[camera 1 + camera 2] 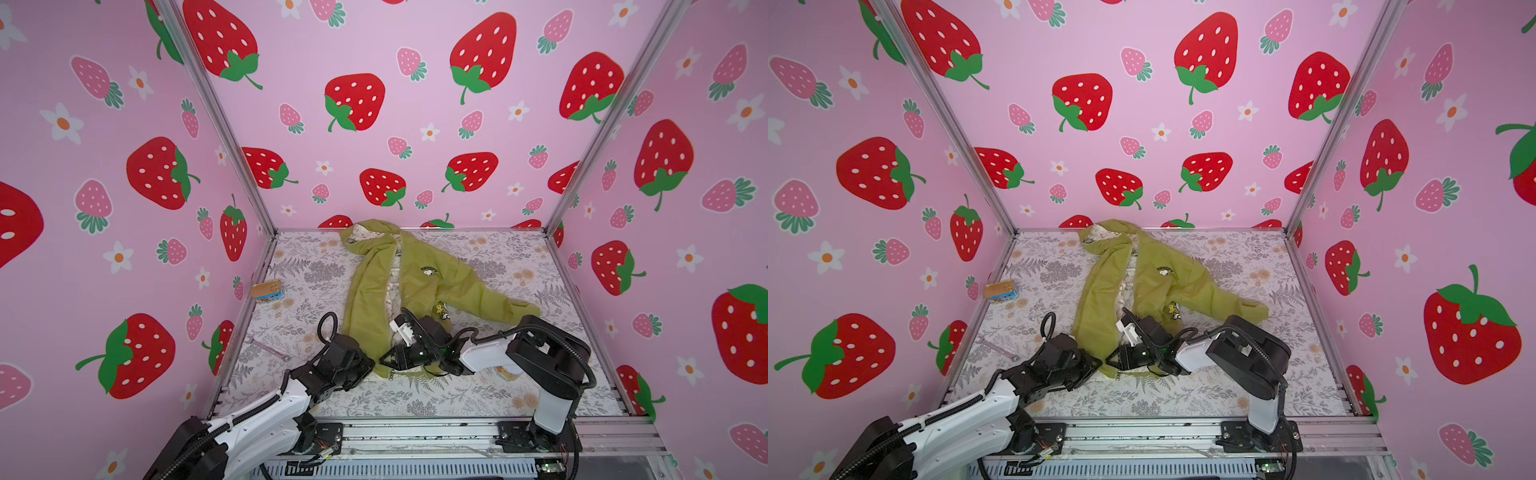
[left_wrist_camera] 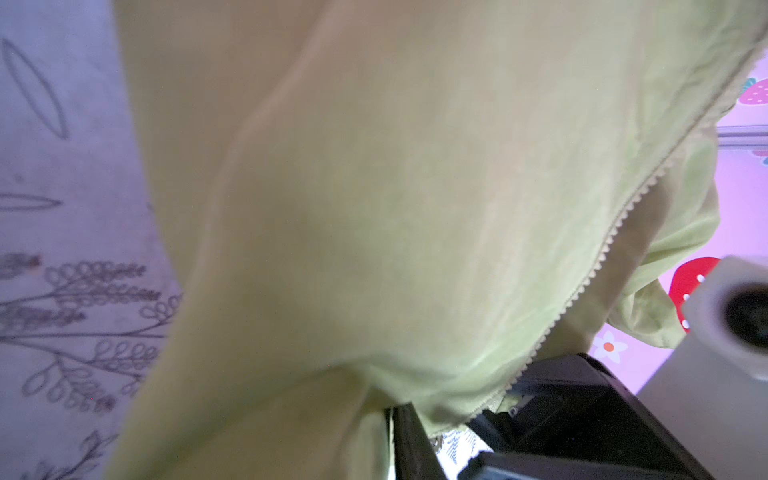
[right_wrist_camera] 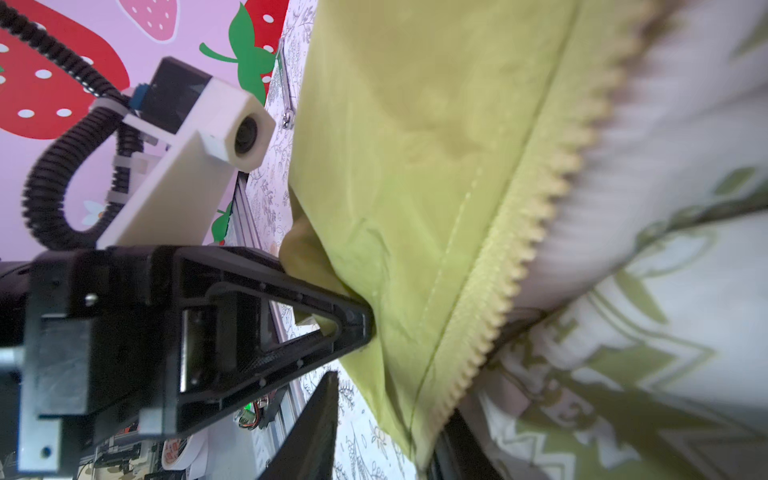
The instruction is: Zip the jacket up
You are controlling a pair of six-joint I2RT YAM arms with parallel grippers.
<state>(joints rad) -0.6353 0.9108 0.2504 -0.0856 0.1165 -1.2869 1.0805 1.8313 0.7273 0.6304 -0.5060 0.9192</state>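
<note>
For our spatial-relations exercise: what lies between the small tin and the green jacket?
Nothing; between the tin and the jacket the floral table cover is bare, as both top views show.

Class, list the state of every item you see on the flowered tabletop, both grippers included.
olive-green hooded jacket: unzipped, lying spread, pale lining showing.
left gripper: shut on the jacket's lower front.
right gripper: astride the zip teeth, grip unclear.
small gold-lidded tin: closed, lying flat.
metal wrench: lying flat, untouched.
</note>
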